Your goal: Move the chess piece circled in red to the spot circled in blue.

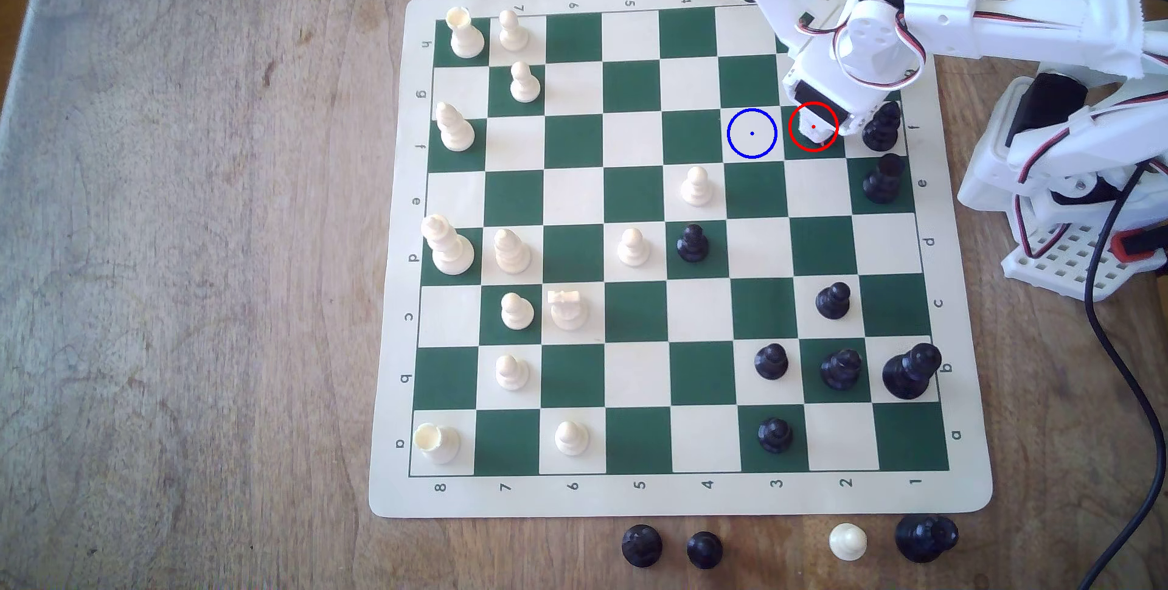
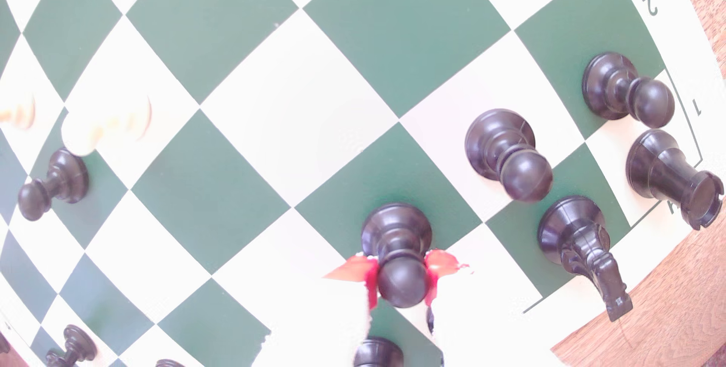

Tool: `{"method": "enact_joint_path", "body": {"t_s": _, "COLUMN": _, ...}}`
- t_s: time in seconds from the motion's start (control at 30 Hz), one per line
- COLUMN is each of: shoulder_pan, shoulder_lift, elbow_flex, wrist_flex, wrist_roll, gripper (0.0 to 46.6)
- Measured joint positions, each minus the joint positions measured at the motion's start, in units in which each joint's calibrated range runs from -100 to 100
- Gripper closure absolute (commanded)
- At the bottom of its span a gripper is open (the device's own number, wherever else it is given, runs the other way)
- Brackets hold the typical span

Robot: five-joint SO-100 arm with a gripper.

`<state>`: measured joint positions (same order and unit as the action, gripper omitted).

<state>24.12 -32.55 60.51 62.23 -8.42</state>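
In the wrist view the chess piece (image 2: pixel 396 233), a glossy black pawn, stands upright on a dark green square. My gripper (image 2: pixel 401 272) is shut on the pawn's ball head, a red-tipped finger (image 2: pixel 363 270) pressed against each side. In the exterior view my gripper (image 1: pixel 813 134) reaches straight down into the red ring and hides the pawn beneath it. The spot (image 1: pixel 751 133), a cream square marked by a blue ring and dot, is bare and lies one square toward the exterior view's left of the gripper.
Two tall black pieces (image 1: pixel 882 126) (image 1: pixel 883 178) stand close on the gripper's right in the exterior view. A white pawn (image 1: pixel 696 186) and a black pawn (image 1: pixel 693 242) stand below-left of the spot. The arm's base (image 1: pixel 1068 198) and a black cable (image 1: pixel 1119 350) sit off the board's right edge.
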Motion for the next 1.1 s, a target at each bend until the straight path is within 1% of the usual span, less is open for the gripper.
{"method": "enact_joint_path", "body": {"t_s": 0.2, "shoulder_pan": -2.1, "shoulder_lift": -1.3, "elbow_flex": -7.7, "wrist_flex": 5.8, "wrist_roll": 0.0, "gripper": 45.2}}
{"method": "enact_joint_path", "body": {"t_s": 0.3, "shoulder_pan": -2.6, "shoulder_lift": -1.3, "elbow_flex": -9.6, "wrist_flex": 6.4, "wrist_roll": -0.2, "gripper": 45.1}}
{"method": "enact_joint_path", "body": {"t_s": 0.47, "shoulder_pan": -3.2, "shoulder_lift": 4.6, "elbow_flex": -14.3, "wrist_flex": 5.4, "wrist_roll": -1.1, "gripper": 45.0}}
{"method": "enact_joint_path", "body": {"t_s": 0.63, "shoulder_pan": -5.2, "shoulder_lift": 8.0, "elbow_flex": -15.5, "wrist_flex": 3.3, "wrist_roll": -1.4, "gripper": 44.9}}
{"method": "enact_joint_path", "body": {"t_s": 1.1, "shoulder_pan": -6.0, "shoulder_lift": 13.4, "elbow_flex": -15.7, "wrist_flex": -2.2, "wrist_roll": -1.6, "gripper": 44.9}}
